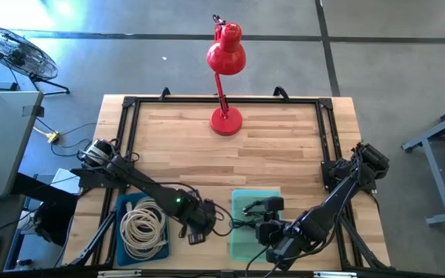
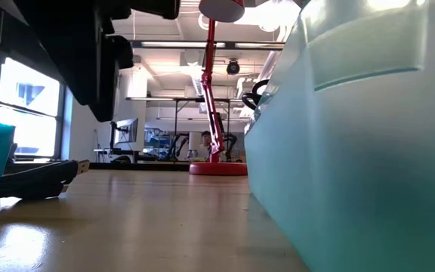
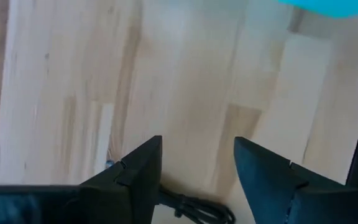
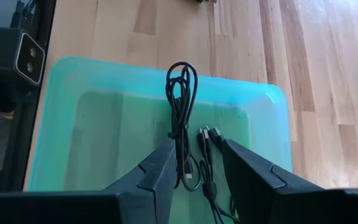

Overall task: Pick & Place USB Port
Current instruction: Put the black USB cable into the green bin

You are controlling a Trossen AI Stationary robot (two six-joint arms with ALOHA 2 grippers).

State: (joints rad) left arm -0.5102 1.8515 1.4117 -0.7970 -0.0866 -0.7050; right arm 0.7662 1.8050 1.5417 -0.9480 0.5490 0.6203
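Note:
A black USB cable (image 4: 182, 106) lies bundled in the pale green tray (image 4: 104, 124), and its loop (image 4: 182, 70) rests on the tray's rim. My right gripper (image 4: 194, 149) hovers open over that tray (image 1: 242, 202), one finger on each side of the cable's plug ends (image 4: 205, 138). My left gripper (image 3: 197, 146) is open over bare wood between the blue bin and the green tray (image 1: 195, 230). A second black cable (image 3: 194, 208) lies on the table below, between its fingers. The left gripper touches no cable, but I cannot tell whether the right gripper touches one.
A blue bin (image 1: 120, 207) at the near left holds coiled white cables (image 1: 144, 224). A red desk lamp (image 1: 225, 120) stands at the far middle. A black frame (image 1: 130, 104) rims the table. Bare wood lies between the lamp and the bins.

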